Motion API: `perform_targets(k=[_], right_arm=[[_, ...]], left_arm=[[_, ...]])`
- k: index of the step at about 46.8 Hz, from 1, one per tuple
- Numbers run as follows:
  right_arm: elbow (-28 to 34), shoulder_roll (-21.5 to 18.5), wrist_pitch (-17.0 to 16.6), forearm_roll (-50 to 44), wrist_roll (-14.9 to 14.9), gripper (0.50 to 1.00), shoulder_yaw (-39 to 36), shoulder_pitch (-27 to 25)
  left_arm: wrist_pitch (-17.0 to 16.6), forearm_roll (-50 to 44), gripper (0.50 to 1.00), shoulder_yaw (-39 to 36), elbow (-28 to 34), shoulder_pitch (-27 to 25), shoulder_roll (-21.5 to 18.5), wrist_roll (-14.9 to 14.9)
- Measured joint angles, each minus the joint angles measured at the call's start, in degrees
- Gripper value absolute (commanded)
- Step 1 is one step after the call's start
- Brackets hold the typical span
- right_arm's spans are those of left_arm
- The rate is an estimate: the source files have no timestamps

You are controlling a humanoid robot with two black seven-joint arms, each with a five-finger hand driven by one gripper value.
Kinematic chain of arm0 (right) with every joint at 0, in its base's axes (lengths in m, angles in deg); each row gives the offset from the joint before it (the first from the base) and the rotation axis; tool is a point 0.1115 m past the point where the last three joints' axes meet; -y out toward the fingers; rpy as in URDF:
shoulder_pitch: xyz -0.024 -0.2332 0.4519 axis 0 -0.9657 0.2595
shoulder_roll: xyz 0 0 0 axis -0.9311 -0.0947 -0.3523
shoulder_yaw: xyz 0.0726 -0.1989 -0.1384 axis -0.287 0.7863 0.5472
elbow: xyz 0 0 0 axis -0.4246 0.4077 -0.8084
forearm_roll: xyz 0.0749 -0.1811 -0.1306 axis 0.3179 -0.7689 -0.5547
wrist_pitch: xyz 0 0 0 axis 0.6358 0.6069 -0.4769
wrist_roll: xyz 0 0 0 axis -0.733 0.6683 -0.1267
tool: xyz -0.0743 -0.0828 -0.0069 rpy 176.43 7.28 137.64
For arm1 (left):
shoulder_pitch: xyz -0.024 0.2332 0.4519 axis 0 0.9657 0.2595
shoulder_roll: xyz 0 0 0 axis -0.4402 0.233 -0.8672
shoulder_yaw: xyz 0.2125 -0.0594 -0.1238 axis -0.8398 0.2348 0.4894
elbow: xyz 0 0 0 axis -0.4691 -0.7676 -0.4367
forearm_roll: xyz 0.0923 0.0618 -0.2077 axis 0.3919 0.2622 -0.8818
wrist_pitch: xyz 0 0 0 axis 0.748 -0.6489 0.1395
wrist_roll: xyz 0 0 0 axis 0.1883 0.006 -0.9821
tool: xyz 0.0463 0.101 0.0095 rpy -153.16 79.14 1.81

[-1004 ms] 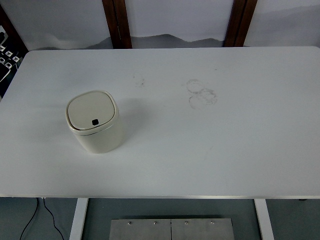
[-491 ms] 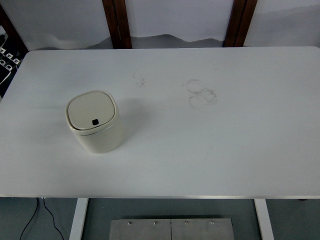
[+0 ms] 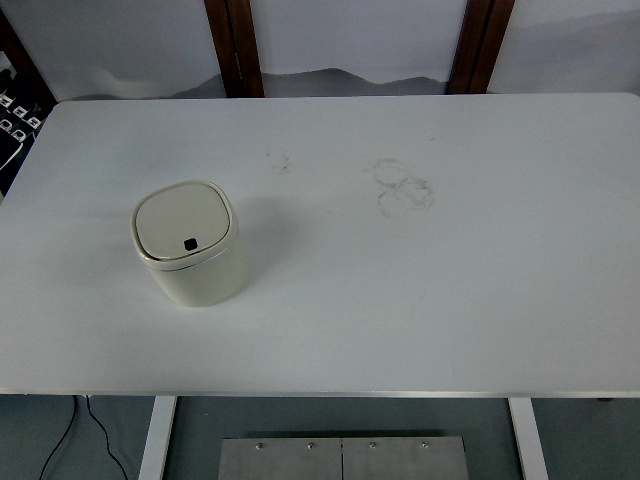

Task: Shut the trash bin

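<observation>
A small cream trash bin (image 3: 192, 245) stands upright on the left part of the white table (image 3: 420, 290). Its rounded square lid (image 3: 183, 222) lies flat and shut on top, with a small black button near the lid's front edge. Only my left hand shows in the head view, at the far left edge.
Faint grey ring marks (image 3: 403, 186) and a small smudge (image 3: 279, 163) stain the tabletop past the middle. Two dark wooden posts (image 3: 234, 45) stand behind the table's far edge. A black cable (image 3: 70, 435) hangs below the near left corner.
</observation>
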Motion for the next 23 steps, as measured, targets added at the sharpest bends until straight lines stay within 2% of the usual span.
perform_targets(k=[23], right_arm=[[0.0, 0.0, 0.0, 0.0, 0.03, 0.995, 0.0, 0.0]], left_arm=[[-0.09, 0.0, 1.0, -0.04, 0.03, 0.07, 0.44, -0.01]])
